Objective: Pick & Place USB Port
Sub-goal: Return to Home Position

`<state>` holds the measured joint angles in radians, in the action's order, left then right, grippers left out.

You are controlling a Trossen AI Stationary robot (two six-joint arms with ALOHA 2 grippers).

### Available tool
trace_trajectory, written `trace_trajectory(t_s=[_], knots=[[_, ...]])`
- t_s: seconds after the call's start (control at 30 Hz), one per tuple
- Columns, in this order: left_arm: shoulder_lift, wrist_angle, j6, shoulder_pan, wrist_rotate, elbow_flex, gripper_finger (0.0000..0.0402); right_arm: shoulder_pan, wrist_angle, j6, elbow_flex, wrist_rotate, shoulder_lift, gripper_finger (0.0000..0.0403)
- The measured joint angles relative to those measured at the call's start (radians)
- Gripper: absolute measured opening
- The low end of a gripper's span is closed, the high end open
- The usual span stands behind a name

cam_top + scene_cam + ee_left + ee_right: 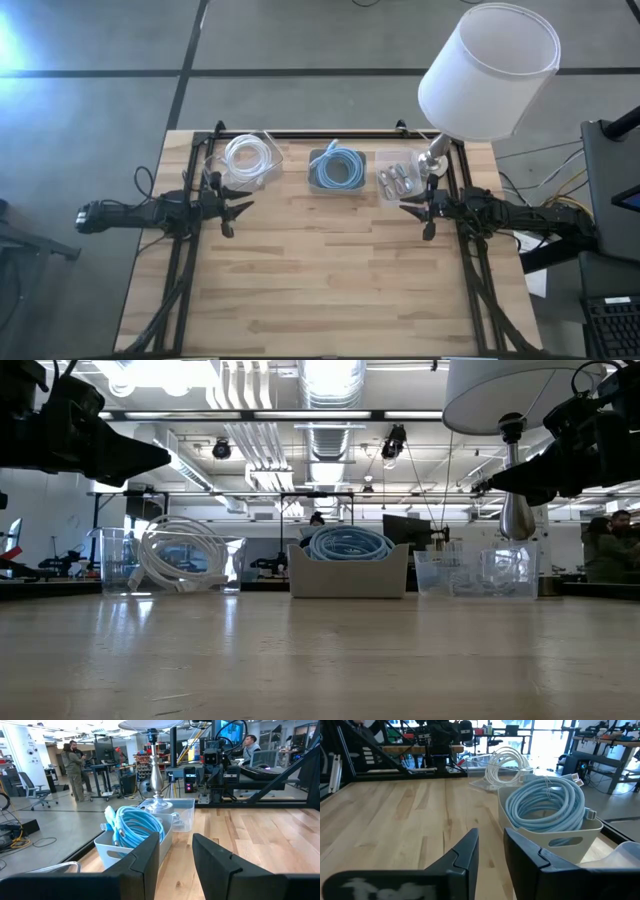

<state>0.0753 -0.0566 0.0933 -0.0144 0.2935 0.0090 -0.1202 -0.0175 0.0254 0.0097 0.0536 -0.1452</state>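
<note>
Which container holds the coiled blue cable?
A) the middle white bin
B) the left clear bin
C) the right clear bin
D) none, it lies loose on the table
A: the blue cable lies coiled inside the middle white bin, rising just above its rim in the low view.

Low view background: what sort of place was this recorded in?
Most likely a robotics lab or open workshop: exposed ceiling ducts and strip lights overhead, a monitor and office chair beyond the wooden table, and people standing in the background.
</note>
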Motion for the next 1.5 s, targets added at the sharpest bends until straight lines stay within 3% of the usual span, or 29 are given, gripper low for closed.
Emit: trace_trajectory(t_s=[0.5, 1.1, 1.5], knots=[[0.000, 0.000, 0.000, 0.000, 0.000, 0.000, 0.0122, 0.000, 0.000, 0.000, 0.000, 0.000, 0.000, 0.0068], [0.000, 0.000, 0.000, 0.000, 0.000, 0.000, 0.0122, 0.000, 0.000, 0.000, 0.000, 0.000, 0.000, 0.0089], [0.000, 0.000, 0.000, 0.000, 0.000, 0.000, 0.0122, 0.000, 0.000, 0.000, 0.000, 0.000, 0.000, 0.0069]])
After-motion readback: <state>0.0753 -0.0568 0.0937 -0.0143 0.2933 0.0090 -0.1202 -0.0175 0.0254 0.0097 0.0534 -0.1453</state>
